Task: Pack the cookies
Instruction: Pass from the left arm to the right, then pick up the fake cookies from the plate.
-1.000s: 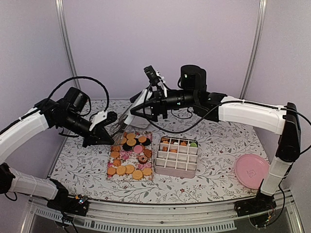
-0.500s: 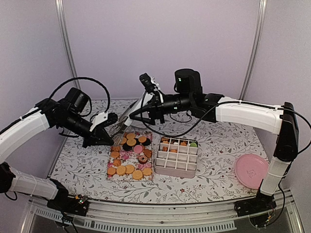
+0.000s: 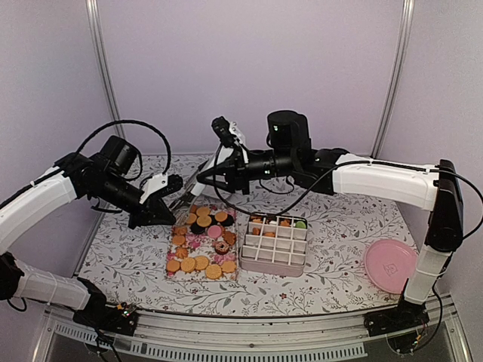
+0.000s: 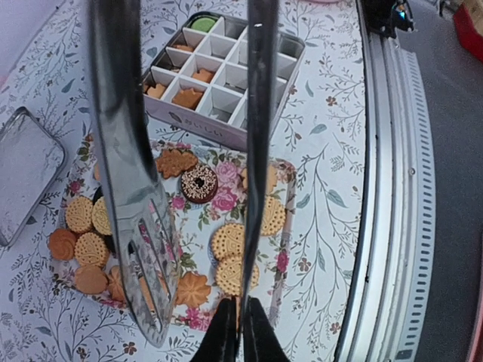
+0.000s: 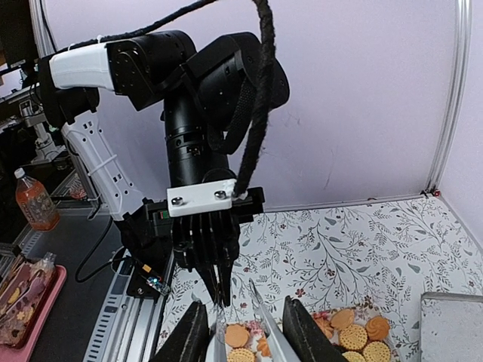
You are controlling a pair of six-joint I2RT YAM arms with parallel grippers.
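From above, the cookies (image 3: pixel 198 263) lie on a flowered tray (image 3: pixel 198 245), with a few in the divided box (image 3: pixel 273 265) to its right. The left wrist view shows metal tongs (image 4: pixel 124 173) above them. In the right wrist view the right gripper (image 5: pixel 241 335) is spread open, and the left gripper (image 5: pixel 217 290) seems clenched on the tongs.

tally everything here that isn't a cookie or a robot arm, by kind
floral tray: 1
divided box: 1
pink plate: 1
metal lid: 1
tongs: 1
total: 5
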